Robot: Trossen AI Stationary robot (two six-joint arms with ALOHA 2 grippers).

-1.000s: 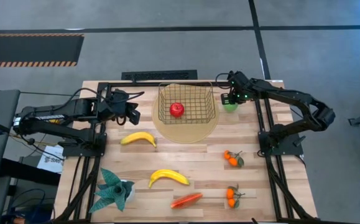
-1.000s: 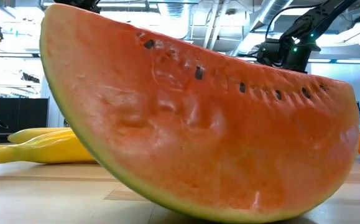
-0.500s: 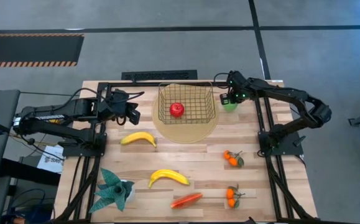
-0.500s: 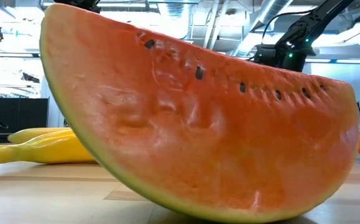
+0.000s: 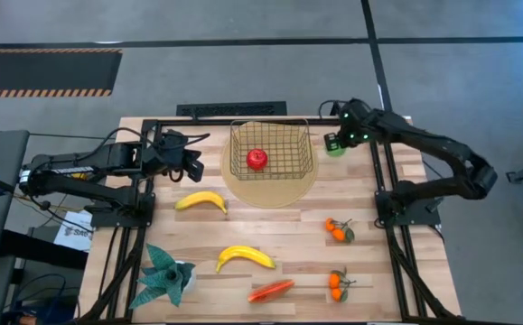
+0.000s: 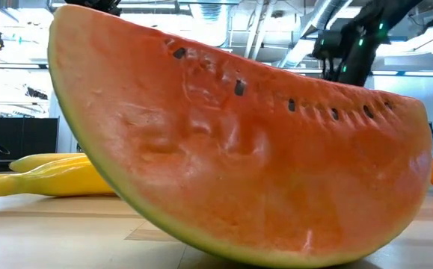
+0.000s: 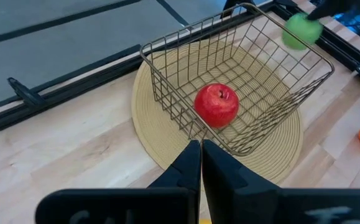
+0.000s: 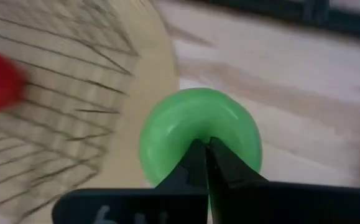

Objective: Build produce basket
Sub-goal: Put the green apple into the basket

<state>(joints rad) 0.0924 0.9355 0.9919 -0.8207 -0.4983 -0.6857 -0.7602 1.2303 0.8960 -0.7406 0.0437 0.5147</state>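
Observation:
The gold wire basket stands on a round tan mat at the far middle, with a red apple inside. My right gripper is just right of the basket, shut on the green apple, which also shows in the left wrist view. My left gripper waits shut at the far left, pointing at the basket. Two bananas, two tangerine clusters and a watermelon slice lie on the table. My right gripper comes from above, fingers pointing down, and closes its fingertips at the middle of the green apple's top. What exactly sits between them is hidden by the fingers. The apple hangs below the fingers and appears lifted off the table.
A teal spiky plant stands at the near left. In the low view the watermelon slice fills most of the picture. Black frame rails run along the table's left and right sides.
My right gripper has gone up, as the low view shows, and a little toward the table's far right. The green apple has gone with it, shifting slightly toward the far edge.

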